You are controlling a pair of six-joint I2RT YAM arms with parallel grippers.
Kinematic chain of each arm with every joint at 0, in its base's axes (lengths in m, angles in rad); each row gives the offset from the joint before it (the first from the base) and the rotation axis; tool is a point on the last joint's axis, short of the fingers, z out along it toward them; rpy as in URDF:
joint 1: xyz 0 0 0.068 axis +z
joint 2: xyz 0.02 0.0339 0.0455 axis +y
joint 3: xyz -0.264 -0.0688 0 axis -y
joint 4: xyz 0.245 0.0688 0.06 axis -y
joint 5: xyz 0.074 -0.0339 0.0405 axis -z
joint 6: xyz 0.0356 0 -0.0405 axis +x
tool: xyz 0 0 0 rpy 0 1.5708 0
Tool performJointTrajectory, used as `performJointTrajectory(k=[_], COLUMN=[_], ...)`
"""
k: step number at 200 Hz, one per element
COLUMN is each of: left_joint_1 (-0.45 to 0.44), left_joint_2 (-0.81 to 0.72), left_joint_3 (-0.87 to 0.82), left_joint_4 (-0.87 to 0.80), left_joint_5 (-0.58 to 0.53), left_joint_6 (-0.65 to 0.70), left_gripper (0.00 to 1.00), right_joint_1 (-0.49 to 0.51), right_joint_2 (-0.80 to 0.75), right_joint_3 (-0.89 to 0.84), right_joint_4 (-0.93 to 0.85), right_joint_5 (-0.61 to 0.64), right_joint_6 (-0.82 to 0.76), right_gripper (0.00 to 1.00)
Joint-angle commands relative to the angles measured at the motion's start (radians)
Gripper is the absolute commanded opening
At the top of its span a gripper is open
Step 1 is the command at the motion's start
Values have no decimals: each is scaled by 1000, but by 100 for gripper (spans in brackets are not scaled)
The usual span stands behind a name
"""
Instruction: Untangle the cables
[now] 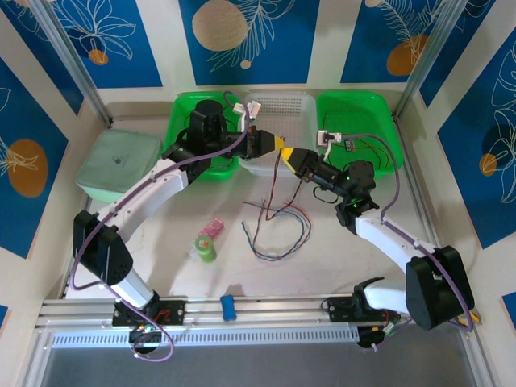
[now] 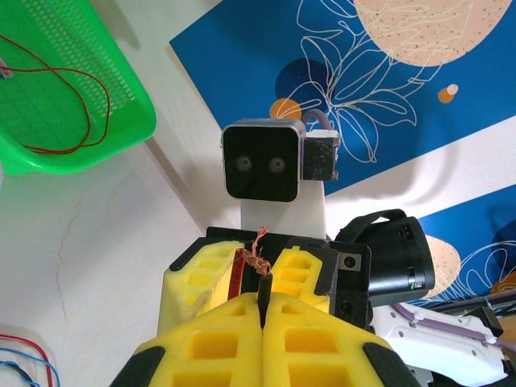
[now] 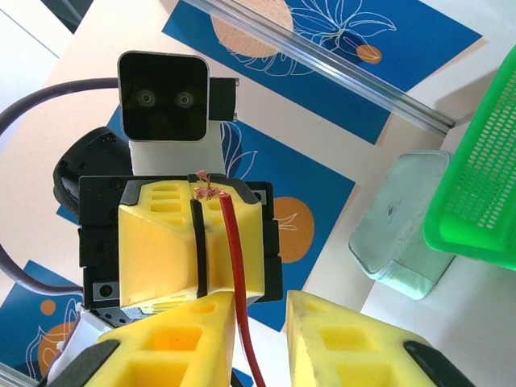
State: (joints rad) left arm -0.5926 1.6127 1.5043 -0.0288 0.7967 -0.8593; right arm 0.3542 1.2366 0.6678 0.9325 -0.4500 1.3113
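Though frayed, cables in left claw

Bright, even overhead light w/ soft, faint shadows (pics sharp, colours vivid thru-out).

Operator: What can't I settle from the wrist views?

Spotter: Your left gripper and right gripper both have their fingers cut by the bottom edge. You see a black cable stub poking from the left's closed pads; the rest is buried in foam.

Operator: And the red cable?

Spotter: It runs off the bottom edge between the right fingers; whether a pad touches it, you can't tell. Nor which strand owns the frayed copper. From above, the fingertips' meeting is too small to read. In your right wrist view the green basket hides part of the pale box.
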Motion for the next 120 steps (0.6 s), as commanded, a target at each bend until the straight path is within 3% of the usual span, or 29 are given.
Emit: performJointTrajectory(k=[1, 78, 120], left_joint_1=[11, 12, 13], left_joint_2=[-27, -31, -31], left_joint_3=[14, 14, 16], left_joint_4=[26, 14, 14], left_joint_5=[22, 21, 19], left_joint_6=[0, 6, 6], left_gripper=[0, 0, 0], right_joint_1=[17, 24, 22], right_joint_2=[22, 117, 105], right_joint_3=[44, 66, 58], right_joint_4=[58, 259, 248], right_joint_5=[-24, -43, -38], right_joint_6=[7, 96, 90], right_gripper=[24, 18, 3])
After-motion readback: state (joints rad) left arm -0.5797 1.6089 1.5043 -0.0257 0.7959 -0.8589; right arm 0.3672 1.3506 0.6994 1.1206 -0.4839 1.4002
